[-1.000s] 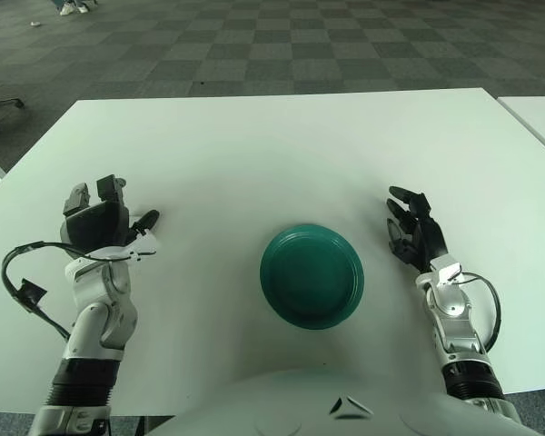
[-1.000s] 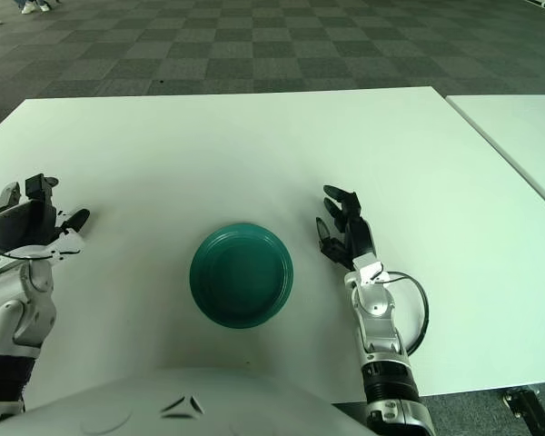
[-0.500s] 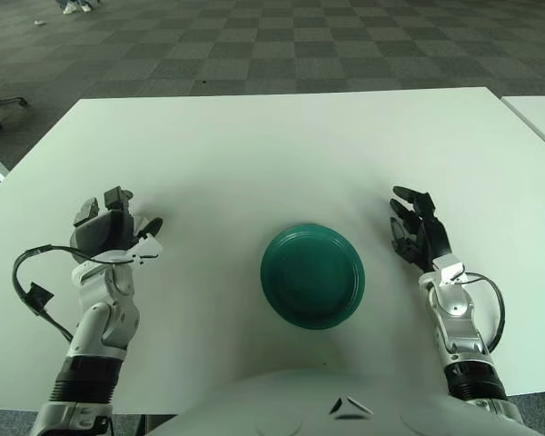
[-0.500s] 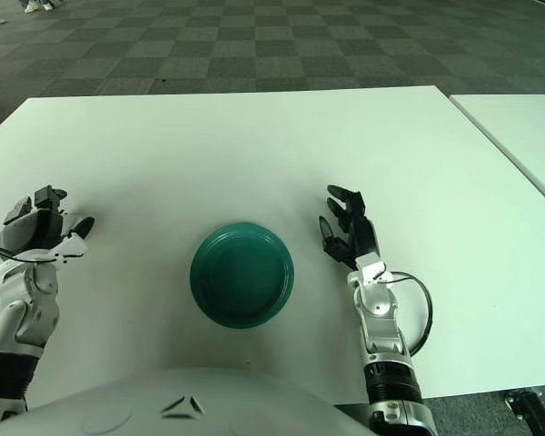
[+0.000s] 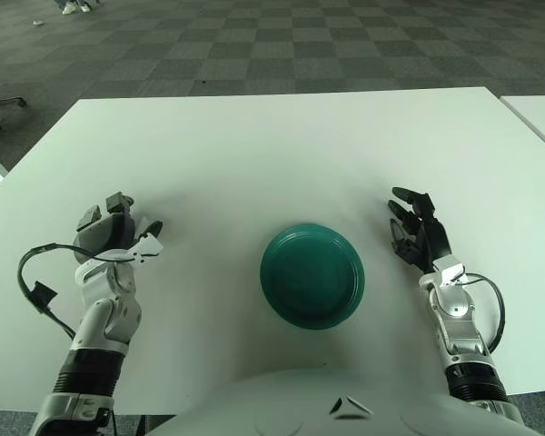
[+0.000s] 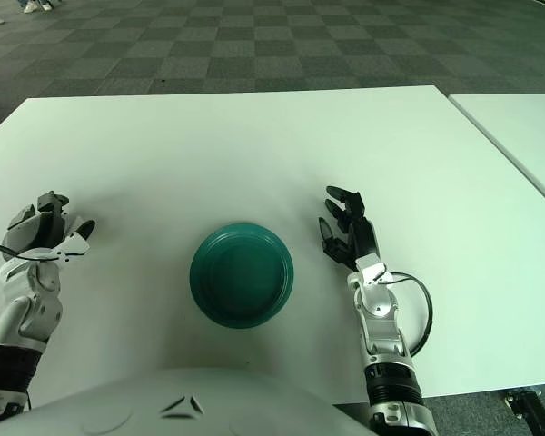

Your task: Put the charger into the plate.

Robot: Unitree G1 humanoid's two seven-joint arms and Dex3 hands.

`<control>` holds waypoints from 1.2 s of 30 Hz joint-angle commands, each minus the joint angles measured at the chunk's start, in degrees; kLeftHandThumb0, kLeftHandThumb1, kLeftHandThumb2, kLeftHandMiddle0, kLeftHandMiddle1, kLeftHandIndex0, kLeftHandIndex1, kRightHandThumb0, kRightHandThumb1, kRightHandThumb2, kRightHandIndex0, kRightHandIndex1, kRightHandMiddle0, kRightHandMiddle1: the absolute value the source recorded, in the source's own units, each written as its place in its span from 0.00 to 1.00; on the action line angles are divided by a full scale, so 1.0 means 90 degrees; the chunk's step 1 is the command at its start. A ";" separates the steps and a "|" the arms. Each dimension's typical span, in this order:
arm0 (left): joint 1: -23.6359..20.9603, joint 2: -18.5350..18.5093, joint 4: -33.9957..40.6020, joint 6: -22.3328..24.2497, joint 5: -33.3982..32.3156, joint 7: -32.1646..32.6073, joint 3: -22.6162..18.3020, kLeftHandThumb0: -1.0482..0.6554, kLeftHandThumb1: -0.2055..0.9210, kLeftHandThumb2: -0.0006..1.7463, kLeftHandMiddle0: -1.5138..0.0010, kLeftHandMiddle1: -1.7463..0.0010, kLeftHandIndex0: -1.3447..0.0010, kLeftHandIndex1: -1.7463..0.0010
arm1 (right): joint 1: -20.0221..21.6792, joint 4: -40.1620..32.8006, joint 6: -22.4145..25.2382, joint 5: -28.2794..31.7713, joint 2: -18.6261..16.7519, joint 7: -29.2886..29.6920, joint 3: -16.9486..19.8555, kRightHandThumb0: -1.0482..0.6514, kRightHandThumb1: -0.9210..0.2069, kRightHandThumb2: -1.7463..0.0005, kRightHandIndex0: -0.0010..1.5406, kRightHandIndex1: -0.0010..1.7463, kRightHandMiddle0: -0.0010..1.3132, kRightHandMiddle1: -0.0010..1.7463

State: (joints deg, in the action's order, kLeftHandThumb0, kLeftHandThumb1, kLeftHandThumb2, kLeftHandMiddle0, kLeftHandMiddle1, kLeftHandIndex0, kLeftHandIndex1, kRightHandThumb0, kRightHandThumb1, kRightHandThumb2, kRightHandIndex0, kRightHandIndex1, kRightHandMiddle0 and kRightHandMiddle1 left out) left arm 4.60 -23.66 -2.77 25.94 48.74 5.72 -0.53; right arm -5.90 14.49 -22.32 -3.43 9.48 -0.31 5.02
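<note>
Left eye view puts the robot's own pale chest [image 5: 282,404] closest to you, a curved bulge along the bottom edge. Just beyond it, your two forearms rise from the near edge of the white table [image 5: 282,145]. Your left hand [image 5: 113,232] sits low over the tabletop on the left side, with its fingers [image 5: 118,202] loosely apart and nothing between them; a black cable [image 5: 32,282] loops out from its wrist. Your right hand [image 5: 416,234] rests on the right side of the table, its dark fingers [image 5: 409,195] spread and pointing away from you, also holding nothing, and a cable [image 5: 490,313] curls beside that wrist.

Between the two hands, slightly nearer the right one, lies the green plate [image 5: 311,275], flat on the table and with nothing in it. You will find no charger anywhere in either eye's view, so its position cannot be told.

Farther off, a second white table [image 5: 540,113] shows at the right edge, and grey chequered carpet [image 5: 254,45] fills the background.
</note>
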 commanded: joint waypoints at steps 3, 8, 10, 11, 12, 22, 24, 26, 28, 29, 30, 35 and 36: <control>-0.0198 0.0012 -0.0189 0.0237 -0.0028 0.0337 -0.0050 0.00 1.00 0.47 0.81 0.98 1.00 0.37 | -0.0165 0.0278 0.0262 0.0057 0.0041 -0.0073 0.0054 0.22 0.00 0.64 0.29 0.05 0.00 0.53; -0.0259 0.0029 -0.0337 0.0319 -0.0128 0.0514 -0.0052 0.00 1.00 0.46 0.80 0.98 1.00 0.35 | -0.0149 0.0293 0.0260 0.0065 0.0049 -0.0090 0.0070 0.22 0.00 0.64 0.29 0.05 0.00 0.53; -0.0305 0.0039 -0.0433 0.0342 -0.0183 0.0579 -0.0046 0.00 1.00 0.46 0.80 0.98 1.00 0.35 | -0.0139 0.0308 0.0258 0.0075 0.0061 -0.0101 0.0080 0.22 0.00 0.64 0.29 0.05 0.00 0.53; -0.0344 0.0035 -0.0527 0.0340 -0.0226 0.0606 -0.0046 0.00 1.00 0.46 0.80 0.98 1.00 0.35 | -0.0137 0.0312 0.0257 0.0078 0.0063 -0.0104 0.0083 0.22 0.00 0.64 0.29 0.05 0.00 0.53; -0.0387 0.0025 -0.0635 0.0333 -0.0268 0.0622 -0.0044 0.00 1.00 0.45 0.80 0.98 1.00 0.35 | -0.0136 0.0314 0.0255 0.0079 0.0064 -0.0106 0.0084 0.22 0.00 0.64 0.29 0.05 0.00 0.53; -0.0626 -0.0037 -0.1292 0.0309 -0.0504 0.0675 0.0078 0.00 1.00 0.45 0.80 0.98 1.00 0.36 | -0.0081 0.0381 0.0250 0.0122 0.0111 -0.0160 0.0134 0.22 0.00 0.64 0.29 0.05 0.00 0.53; -0.0665 -0.0029 -0.1425 0.0284 -0.0555 0.0699 0.0090 0.00 1.00 0.45 0.80 0.98 1.00 0.37 | -0.0071 0.0393 0.0248 0.0128 0.0118 -0.0171 0.0145 0.22 0.00 0.64 0.29 0.05 0.00 0.53; -0.0706 -0.0021 -0.1563 0.0253 -0.0607 0.0723 0.0105 0.00 1.00 0.45 0.80 0.98 1.00 0.37 | -0.0059 0.0410 0.0245 0.0137 0.0128 -0.0184 0.0158 0.22 0.00 0.64 0.29 0.05 0.00 0.53; -0.0755 -0.0024 -0.1707 0.0229 -0.0669 0.0727 0.0132 0.00 1.00 0.45 0.80 0.98 1.00 0.37 | -0.0046 0.0430 0.0241 0.0146 0.0139 -0.0197 0.0171 0.22 0.00 0.64 0.29 0.06 0.00 0.53; -0.0778 -0.0029 -0.1767 0.0221 -0.0698 0.0728 0.0148 0.00 1.00 0.45 0.80 0.97 1.00 0.37 | -0.0041 0.0438 0.0239 0.0148 0.0142 -0.0204 0.0177 0.22 0.00 0.64 0.29 0.06 0.00 0.53; -0.0812 -0.0039 -0.1850 0.0219 -0.0727 0.0709 0.0174 0.00 1.00 0.45 0.79 0.97 1.00 0.37 | -0.0033 0.0447 0.0238 0.0153 0.0147 -0.0212 0.0185 0.22 0.00 0.64 0.29 0.06 0.00 0.53; -0.0938 -0.0078 -0.2172 0.0166 -0.0811 0.0693 0.0264 0.00 1.00 0.46 0.79 0.97 1.00 0.38 | -0.0007 0.0479 0.0234 0.0169 0.0165 -0.0244 0.0216 0.22 0.00 0.64 0.28 0.06 0.00 0.53; -0.0967 -0.0086 -0.2247 0.0150 -0.0829 0.0694 0.0287 0.00 1.00 0.46 0.79 0.97 1.00 0.38 | 0.0001 0.0487 0.0234 0.0174 0.0171 -0.0252 0.0223 0.22 0.00 0.64 0.28 0.06 0.00 0.53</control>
State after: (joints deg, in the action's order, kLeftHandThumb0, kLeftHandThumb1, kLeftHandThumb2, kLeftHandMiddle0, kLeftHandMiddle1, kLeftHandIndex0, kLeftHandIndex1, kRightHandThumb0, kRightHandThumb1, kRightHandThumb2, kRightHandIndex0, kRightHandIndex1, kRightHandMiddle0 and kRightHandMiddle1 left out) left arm -4.28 -24.23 -20.03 27.40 42.49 12.72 0.88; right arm -4.64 16.54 -22.49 -2.69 10.66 -1.92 6.68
